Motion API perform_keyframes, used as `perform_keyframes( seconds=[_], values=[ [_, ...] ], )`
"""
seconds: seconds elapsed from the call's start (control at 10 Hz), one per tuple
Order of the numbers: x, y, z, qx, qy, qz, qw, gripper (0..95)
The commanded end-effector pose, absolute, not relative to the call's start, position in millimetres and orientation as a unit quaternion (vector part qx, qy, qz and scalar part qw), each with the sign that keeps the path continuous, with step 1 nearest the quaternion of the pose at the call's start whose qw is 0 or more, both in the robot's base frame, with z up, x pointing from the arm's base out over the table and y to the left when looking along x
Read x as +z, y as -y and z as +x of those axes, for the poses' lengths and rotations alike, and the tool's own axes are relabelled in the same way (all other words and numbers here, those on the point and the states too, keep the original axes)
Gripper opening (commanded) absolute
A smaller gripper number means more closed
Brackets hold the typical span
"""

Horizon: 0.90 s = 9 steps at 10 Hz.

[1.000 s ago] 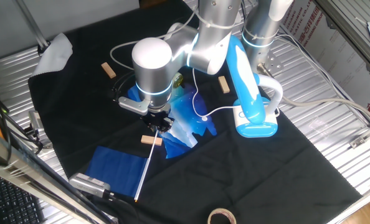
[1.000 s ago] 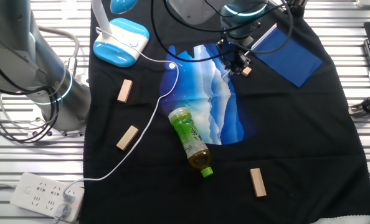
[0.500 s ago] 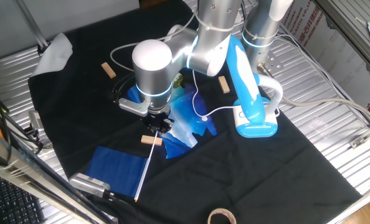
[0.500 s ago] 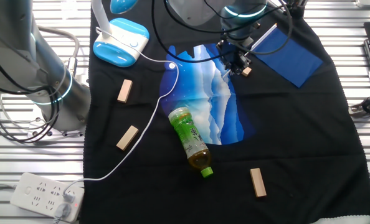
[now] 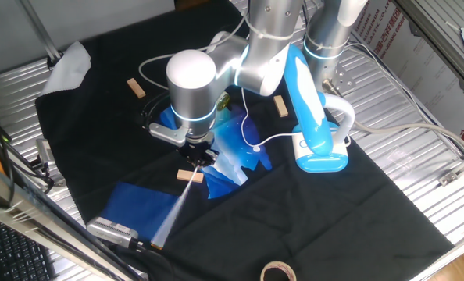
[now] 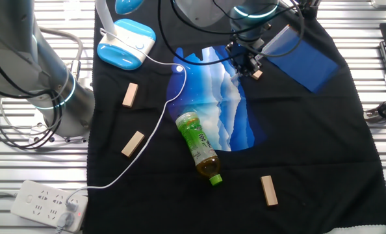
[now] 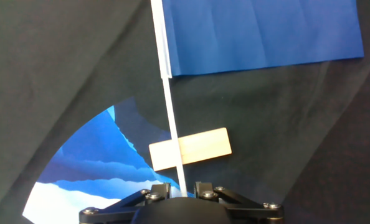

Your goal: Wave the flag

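The flag is a dark-blue cloth [image 5: 134,207] on a thin white stick [image 5: 173,211], low over the black table cover at the front left and blurred by motion. It also shows in the other fixed view [image 6: 303,55] and in the hand view, with cloth [image 7: 260,31] and stick [image 7: 172,118]. My gripper [image 5: 198,158] [image 6: 248,65] [image 7: 182,188] is shut on the stick's lower end, just above a small wooden block [image 7: 190,149].
A glossy blue-and-white printed picture [image 6: 222,104] lies under the hand. A green bottle [image 6: 198,146], loose wooden blocks [image 6: 129,94] [image 6: 268,190], a blue-white lamp [image 5: 314,133] with a white cable, a tape roll [image 5: 277,272] and a power strip [image 6: 47,205] lie around.
The flag has swung: its free end has shifted sideways toward the front left and now blurs, while the gripper stays in place, shut on the stick.
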State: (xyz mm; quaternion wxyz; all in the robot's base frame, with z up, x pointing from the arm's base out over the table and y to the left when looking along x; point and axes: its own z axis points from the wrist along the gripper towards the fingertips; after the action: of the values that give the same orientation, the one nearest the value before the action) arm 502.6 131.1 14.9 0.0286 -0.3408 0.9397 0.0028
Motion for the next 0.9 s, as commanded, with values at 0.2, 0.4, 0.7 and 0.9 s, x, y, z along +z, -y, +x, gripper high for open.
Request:
perform_keyframes(
  seconds=[0.2, 0.4, 0.7, 0.9],
  values=[
    [14.2, -131.5, 503.1, 0.003, -0.941, -0.336, 0.030, 0.0],
    [13.5, -131.4, 503.3, 0.004, -0.941, -0.336, 0.031, 0.0],
    [15.2, -131.7, 502.8, 0.007, -0.942, -0.334, 0.032, 0.0],
    [20.2, -132.9, 501.5, 0.005, -0.943, -0.330, 0.031, 0.0]
  ],
)
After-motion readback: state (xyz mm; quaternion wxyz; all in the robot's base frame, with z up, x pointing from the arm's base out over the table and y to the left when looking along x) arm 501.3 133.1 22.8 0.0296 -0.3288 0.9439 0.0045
